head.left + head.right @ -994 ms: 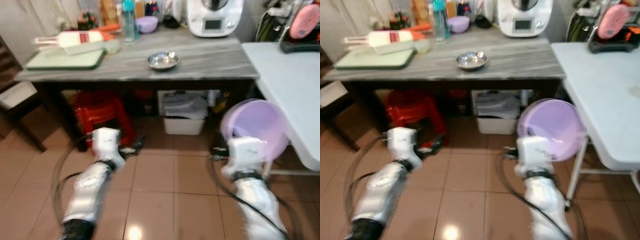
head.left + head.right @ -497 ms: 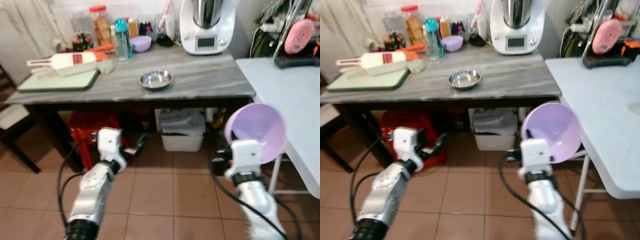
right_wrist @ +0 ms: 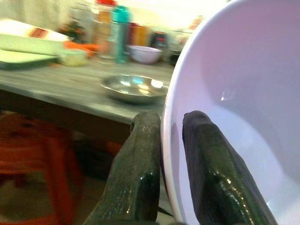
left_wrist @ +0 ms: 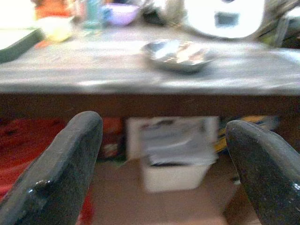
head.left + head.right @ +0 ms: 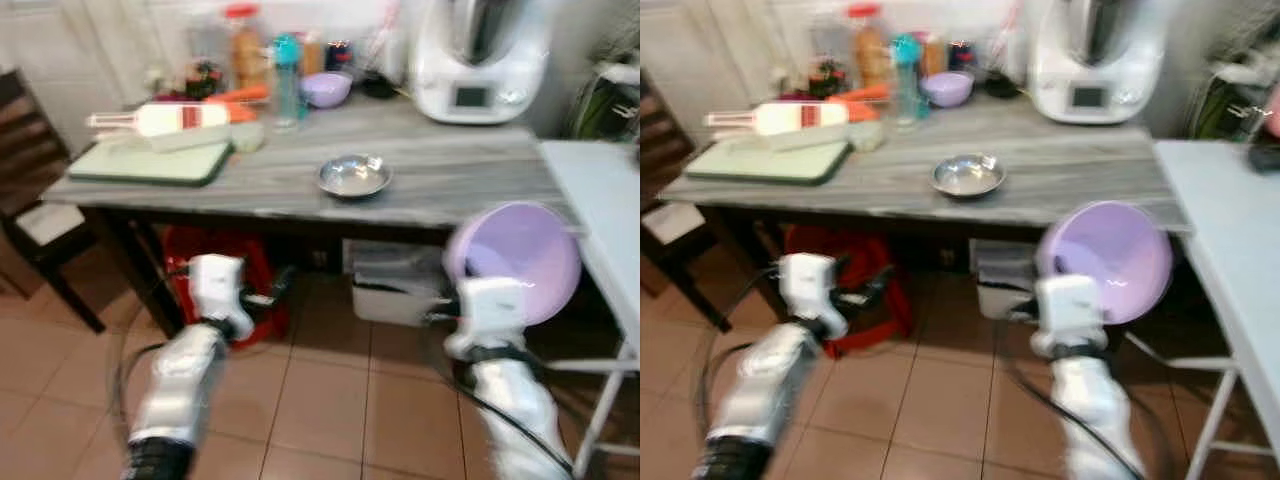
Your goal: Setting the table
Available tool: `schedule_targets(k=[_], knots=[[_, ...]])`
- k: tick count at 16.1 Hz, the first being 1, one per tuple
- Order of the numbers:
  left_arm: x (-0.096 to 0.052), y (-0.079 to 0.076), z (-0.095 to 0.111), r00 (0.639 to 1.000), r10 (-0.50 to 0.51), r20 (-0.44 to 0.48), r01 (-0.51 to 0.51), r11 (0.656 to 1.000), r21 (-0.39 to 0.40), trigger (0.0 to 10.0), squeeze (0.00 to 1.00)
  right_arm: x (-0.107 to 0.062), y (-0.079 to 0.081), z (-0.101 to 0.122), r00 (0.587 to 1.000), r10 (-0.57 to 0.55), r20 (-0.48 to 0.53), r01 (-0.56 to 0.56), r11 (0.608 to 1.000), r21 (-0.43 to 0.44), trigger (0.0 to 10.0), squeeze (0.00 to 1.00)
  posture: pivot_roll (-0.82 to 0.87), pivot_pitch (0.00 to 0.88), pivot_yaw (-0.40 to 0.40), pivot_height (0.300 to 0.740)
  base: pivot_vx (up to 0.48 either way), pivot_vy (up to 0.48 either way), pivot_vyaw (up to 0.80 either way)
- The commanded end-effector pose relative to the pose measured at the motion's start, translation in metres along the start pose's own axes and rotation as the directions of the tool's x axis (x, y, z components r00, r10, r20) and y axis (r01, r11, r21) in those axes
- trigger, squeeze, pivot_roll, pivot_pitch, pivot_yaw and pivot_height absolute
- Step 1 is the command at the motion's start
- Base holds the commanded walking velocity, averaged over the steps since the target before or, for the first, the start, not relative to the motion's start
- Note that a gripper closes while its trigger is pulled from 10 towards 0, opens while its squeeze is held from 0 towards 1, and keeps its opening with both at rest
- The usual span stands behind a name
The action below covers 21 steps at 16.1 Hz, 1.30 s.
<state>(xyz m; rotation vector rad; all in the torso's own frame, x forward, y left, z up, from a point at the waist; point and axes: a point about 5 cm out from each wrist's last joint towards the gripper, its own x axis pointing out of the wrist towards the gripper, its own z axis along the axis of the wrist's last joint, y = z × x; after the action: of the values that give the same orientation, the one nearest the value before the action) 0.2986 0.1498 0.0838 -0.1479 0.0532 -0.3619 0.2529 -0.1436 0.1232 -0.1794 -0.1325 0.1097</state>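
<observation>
Since half a second ago the camera has swung left, while the purple bowl remains pinched by its rim in the right gripper, carried before the grey table, higher than its top. Advisable: bring it level above the tabletop, clear of the steel dish. Left gripper hangs spread wide, holding nothing.

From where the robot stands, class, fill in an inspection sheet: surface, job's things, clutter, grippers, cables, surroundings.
Surface: grey table, ahead.
Job's things: purple bowl, held by its rim; steel bowl on the table.
Clutter: bottles, jars, green board, white appliance at the back.
Grippers: right gripper shut on the purple bowl; left gripper open, before the table, a little higher than its top.
Cables: black ones along both arms.
Surroundings: red stool, white bin under the table; tiled floor.
</observation>
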Motion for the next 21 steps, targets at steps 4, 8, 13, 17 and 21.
schedule_targets(k=[4, 8, 13, 17, 21], knots=[[0.009, -0.011, 0.007, 0.999, -0.038, 0.025, 0.038, 0.999, -0.008, 10.0, 0.00, 0.001, -0.009, 0.006, 0.999, -0.025, 0.024, 0.025, 0.999, -0.020, 10.0, 0.00, -0.08, 0.000, 0.068, 0.740, 0.420, 0.000, 0.52], [0.008, -0.013, 0.007, 0.999, -0.039, 0.026, 0.039, 0.999, -0.010, 10.0, 0.00, 0.001, -0.009, 0.005, 1.000, -0.024, 0.020, 0.024, 1.000, -0.019, 10.0, 0.00, -0.08, 0.000, 0.065, 0.740, 0.419, 0.000, 0.00], [0.010, -0.021, 0.010, 0.997, -0.062, 0.041, 0.062, 0.998, -0.009, 10.0, 0.00, 0.004, -0.010, 0.007, 0.999, -0.017, 0.028, 0.018, 1.000, -0.025, 10.0, 0.00, -0.08, 0.000, 0.060, 0.740, 0.418, 0.000, 0.00], [0.010, -0.022, 0.010, 0.997, -0.067, 0.040, 0.067, 0.998, -0.011, 10.0, 0.00, 0.006, -0.007, 0.014, 0.998, 0.012, 0.058, -0.009, 0.999, -0.042, 10.0, 0.00, -0.08, 0.000, 0.059, 0.740, 0.420, 0.000, 0.00], [0.007, -0.023, 0.010, 0.996, -0.077, 0.038, 0.077, 0.997, -0.003, 10.0, 0.00, 0.007, -0.005, 0.013, 0.998, 0.026, 0.051, -0.024, 0.999, -0.041, 10.0, 0.00, -0.08, 0.000, 0.055, 0.740, 0.415, 0.000, 0.00]])
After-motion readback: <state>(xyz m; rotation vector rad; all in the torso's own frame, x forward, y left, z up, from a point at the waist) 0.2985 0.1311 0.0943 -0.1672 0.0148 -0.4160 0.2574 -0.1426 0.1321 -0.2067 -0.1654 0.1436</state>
